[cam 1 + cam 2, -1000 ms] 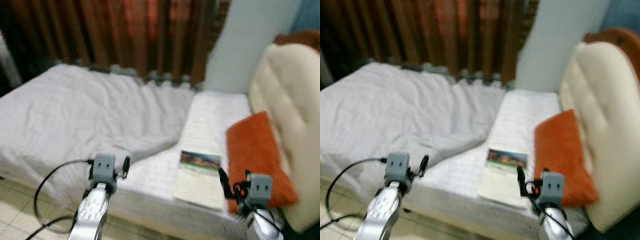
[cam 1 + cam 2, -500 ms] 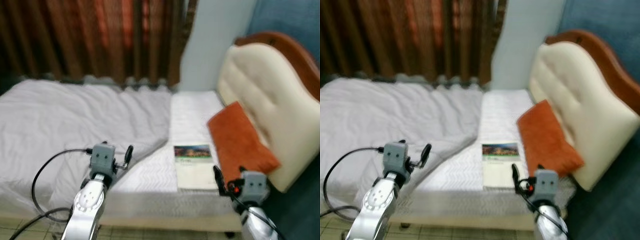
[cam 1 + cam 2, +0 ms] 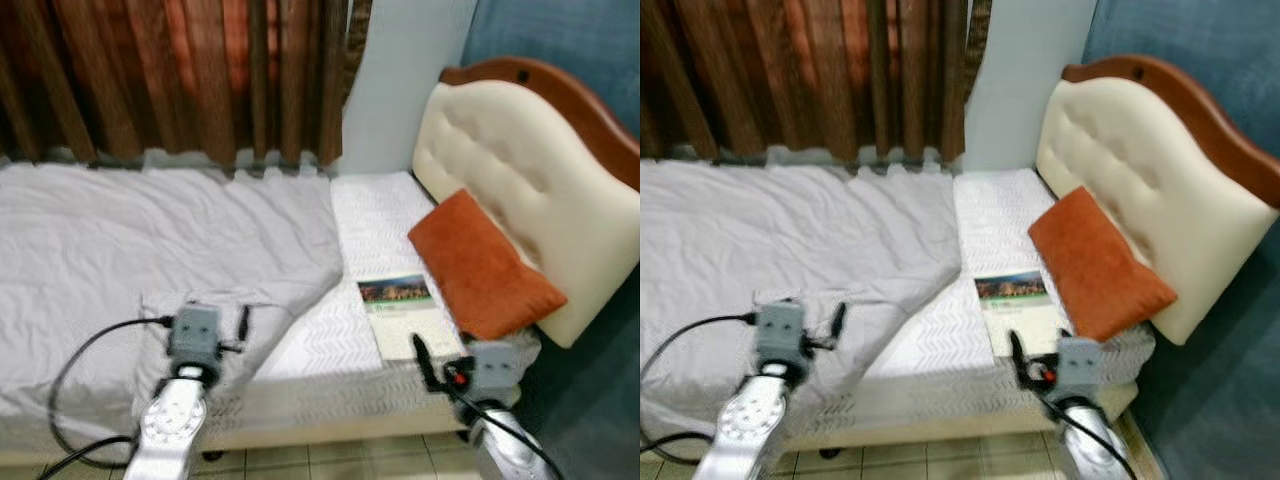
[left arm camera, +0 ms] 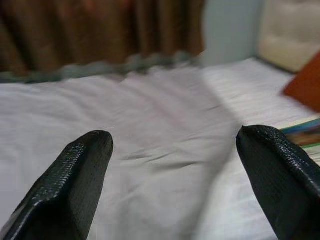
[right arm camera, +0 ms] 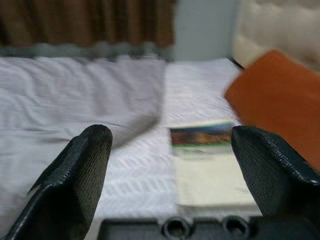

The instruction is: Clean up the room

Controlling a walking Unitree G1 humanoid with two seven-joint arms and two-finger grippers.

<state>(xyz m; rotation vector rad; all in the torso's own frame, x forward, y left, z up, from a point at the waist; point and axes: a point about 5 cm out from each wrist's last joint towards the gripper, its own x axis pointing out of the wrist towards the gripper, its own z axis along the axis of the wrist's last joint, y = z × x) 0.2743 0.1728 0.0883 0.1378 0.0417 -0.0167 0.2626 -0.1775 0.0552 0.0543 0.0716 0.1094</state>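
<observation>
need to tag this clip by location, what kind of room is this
Most likely a bedroom: a bed with a rumpled white sheet, a cream tufted headboard with a wooden rim, an orange rectangular pillow leaning against it, and long brown curtains behind.

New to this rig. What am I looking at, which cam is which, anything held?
It is a humanoid robot standing at a bed, told to tidy the room. The two wide pictures come from a stereo camera on its head; the other two look along each wrist's black fingers. The left hand hovers over the rumpled grey blanket. The right hand is at the near edge of the mattress, pointing at a book lying flat on the white sheet. Beside the book an orange pillow leans on the cream headboard. Both hands are open and hold nothing.
</observation>
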